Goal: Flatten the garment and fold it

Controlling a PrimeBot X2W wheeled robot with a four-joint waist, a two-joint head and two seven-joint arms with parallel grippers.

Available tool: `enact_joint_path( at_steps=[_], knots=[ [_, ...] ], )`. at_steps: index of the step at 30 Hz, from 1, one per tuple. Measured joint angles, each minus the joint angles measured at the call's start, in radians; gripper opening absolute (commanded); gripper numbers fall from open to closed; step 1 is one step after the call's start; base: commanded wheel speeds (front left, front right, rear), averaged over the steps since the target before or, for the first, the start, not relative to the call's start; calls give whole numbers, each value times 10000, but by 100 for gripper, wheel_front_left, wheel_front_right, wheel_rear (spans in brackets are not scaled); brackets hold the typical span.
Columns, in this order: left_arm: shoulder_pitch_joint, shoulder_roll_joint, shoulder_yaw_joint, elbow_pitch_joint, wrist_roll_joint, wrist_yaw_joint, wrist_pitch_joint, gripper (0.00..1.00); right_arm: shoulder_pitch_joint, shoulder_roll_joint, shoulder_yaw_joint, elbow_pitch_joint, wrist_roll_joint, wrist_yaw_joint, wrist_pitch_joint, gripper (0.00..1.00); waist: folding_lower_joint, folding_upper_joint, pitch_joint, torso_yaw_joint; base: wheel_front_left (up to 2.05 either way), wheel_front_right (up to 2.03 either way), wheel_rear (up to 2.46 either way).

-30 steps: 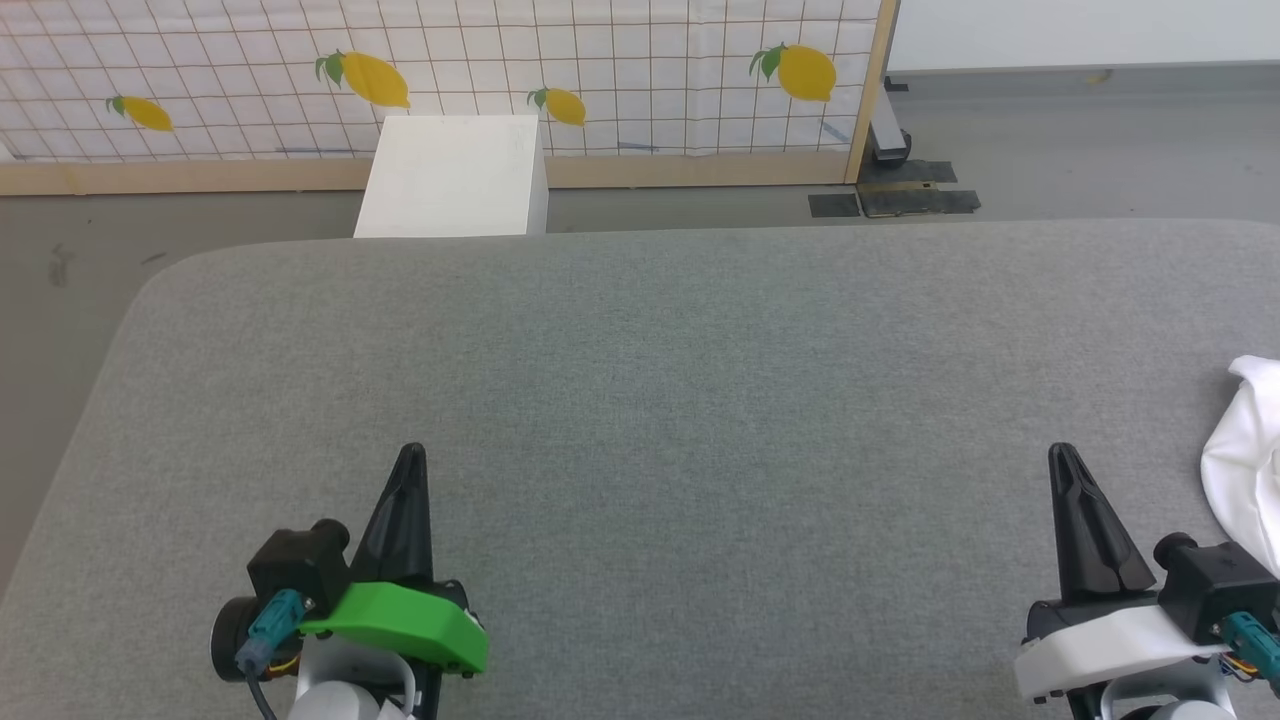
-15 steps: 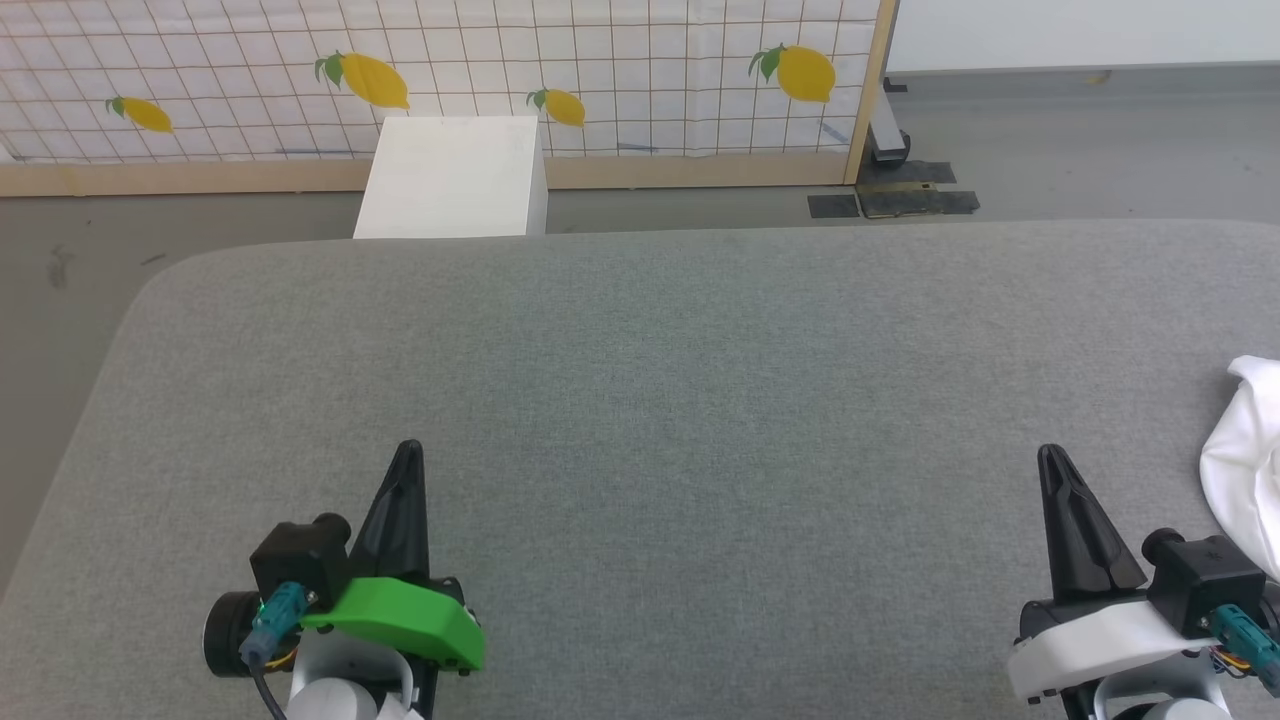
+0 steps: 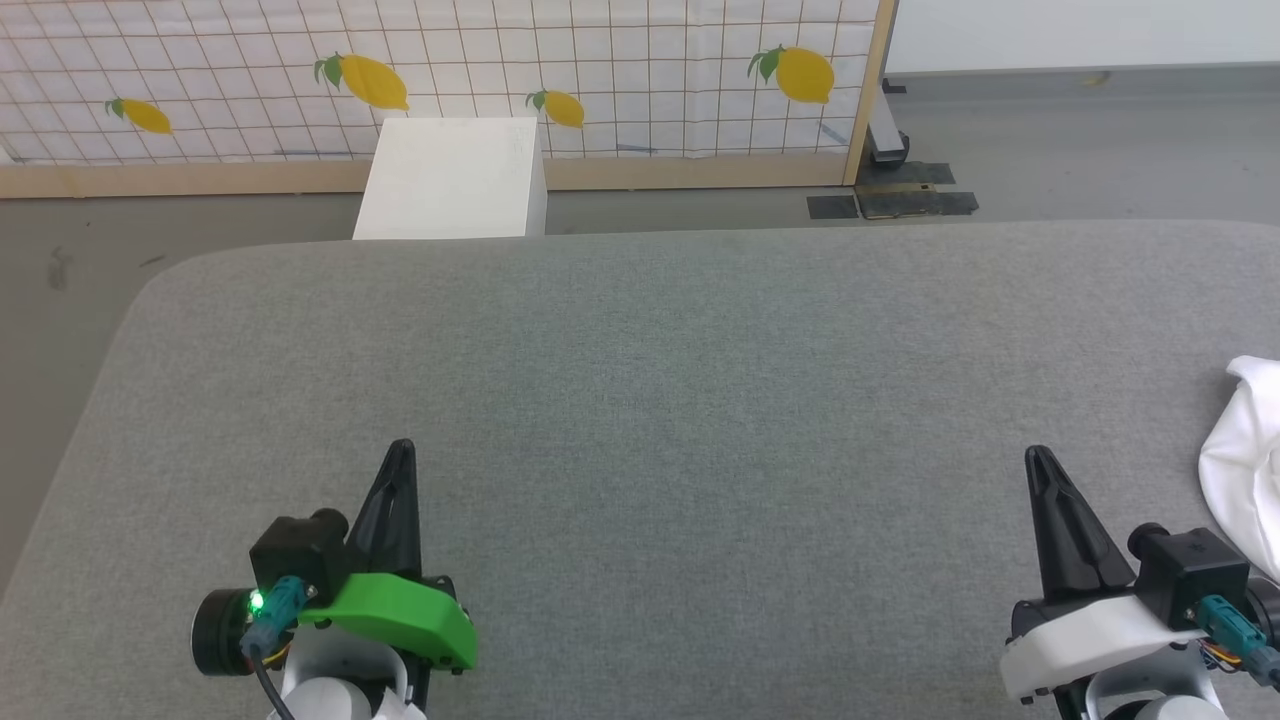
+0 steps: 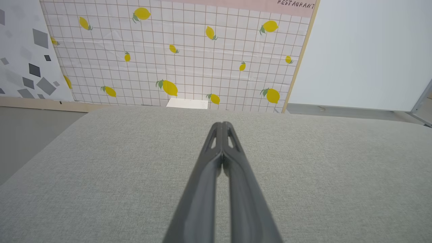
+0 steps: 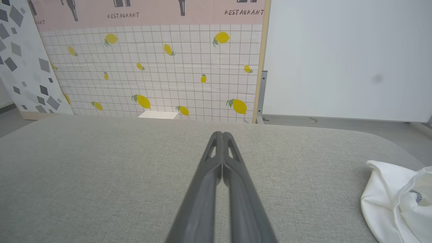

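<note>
Crumpled garment [image 3: 1243, 470] at right edge of grey worktop [image 3: 650, 400], untouched. Empty: left gripper [image 3: 400, 447], right gripper [image 3: 1036, 455], fingers clenched shut. Judged: task not begun; flattening and folding both left.

loc: test lab | cues: printed lemon backdrop [image 3: 620, 70], taped floor [image 3: 1050, 140], padded table [image 3: 650, 380]

grey fabric-covered table [image 3: 640, 400] — crumpled white garment [image 3: 1245, 465] bunched on it at the right edge

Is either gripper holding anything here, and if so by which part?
Nothing is held. The left gripper and right gripper are shut empty; the white garment lies apart.
</note>
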State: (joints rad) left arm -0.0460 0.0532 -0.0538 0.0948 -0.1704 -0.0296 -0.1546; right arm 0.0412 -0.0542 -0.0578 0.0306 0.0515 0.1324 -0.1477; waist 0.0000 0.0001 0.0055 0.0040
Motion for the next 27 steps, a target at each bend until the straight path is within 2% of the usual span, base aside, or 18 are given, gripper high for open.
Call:
enact_joint_path(
  at_steps=[27],
  knots=[
    [119, 0, 176, -341, 614, 84, 571, 0, -80, 2, 211, -92, -174, 0, 525, 0, 0, 0, -21, -15, 0, 0, 0]
  ],
)
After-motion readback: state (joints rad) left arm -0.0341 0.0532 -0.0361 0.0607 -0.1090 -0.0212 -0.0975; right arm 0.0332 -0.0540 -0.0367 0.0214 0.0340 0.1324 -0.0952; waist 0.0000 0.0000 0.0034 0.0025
